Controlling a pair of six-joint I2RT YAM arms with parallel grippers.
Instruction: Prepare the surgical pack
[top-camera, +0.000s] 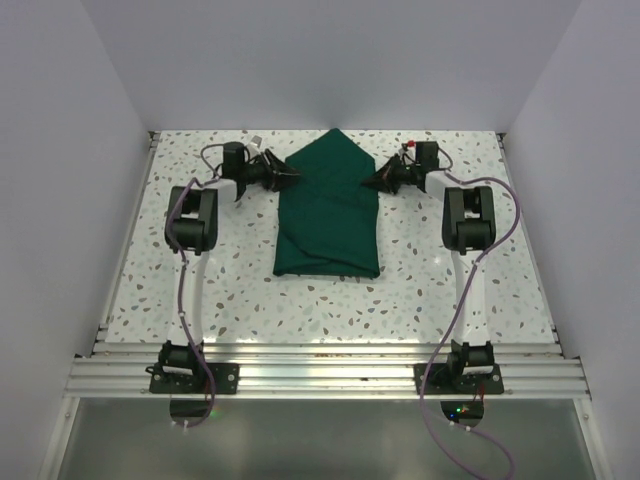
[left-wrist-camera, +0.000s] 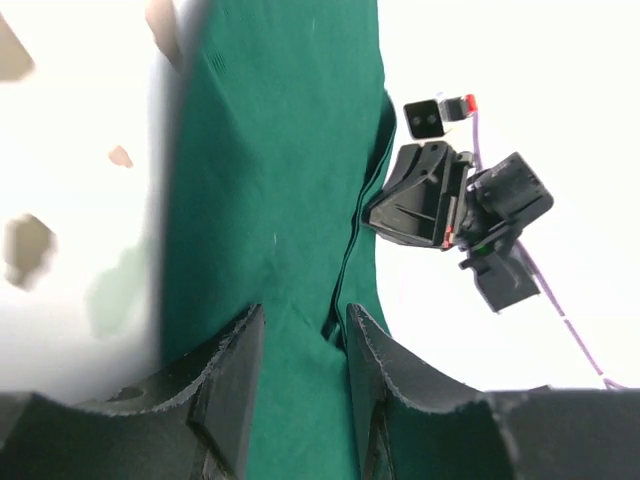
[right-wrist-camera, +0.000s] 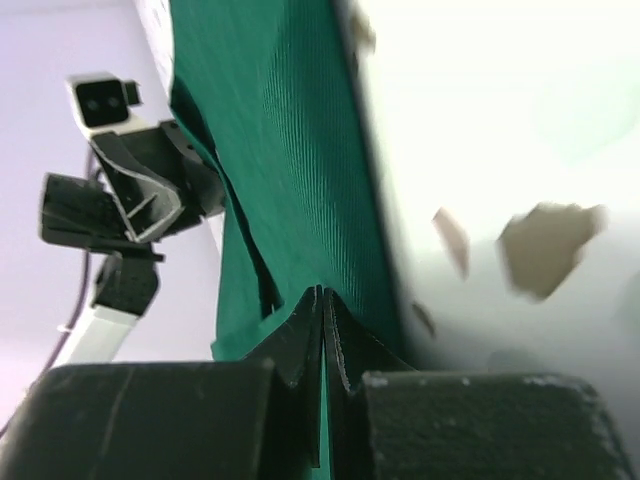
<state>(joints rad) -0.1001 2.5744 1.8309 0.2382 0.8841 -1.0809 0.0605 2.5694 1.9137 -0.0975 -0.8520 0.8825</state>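
Surgical pack (top-camera: 328, 215): dark green cloth, folded, flat on the speckled table (top-camera: 440, 290); centred left to right, toward the far side; far end folded to a point, near end square.
Pack against left gripper (top-camera: 293, 178): upper left edge right at the fingertips, just below the slant of the point.
Pack against right gripper (top-camera: 367, 183): upper right edge right at the fingertips, straight across from the left one.
Left gripper, opening: jaws parted to a middling gap, not wide.
Left gripper, contact: in the left wrist view, green cloth (left-wrist-camera: 270, 200) behind the gap (left-wrist-camera: 305, 315), a fold edge running up between the two fingers (left-wrist-camera: 235, 380); nothing visibly pinched; touching or just above, cannot tell.
Right gripper, opening: closed tight, the two fingers (right-wrist-camera: 300, 340) meeting along one thin seam in the right wrist view (right-wrist-camera: 323, 295).
Right gripper, contact: tips down at the cloth's edge (right-wrist-camera: 290, 130), green on either side of them; fabric nipped between them or not, cannot tell.
Grippers to each other: facing across the pack, well apart, the full width of the cloth between.
Pack edges: long sides straight, layered folds showing along the right side; near edge even, slightly rounded at the corners.
Open room: bare table left and right of the pack, beyond both arms; a broad bare strip between the near edge and the metal rail (top-camera: 320, 352); little space between the point and the back wall (top-camera: 330, 60).
Limits: white walls on three sides, close to the table's borders.
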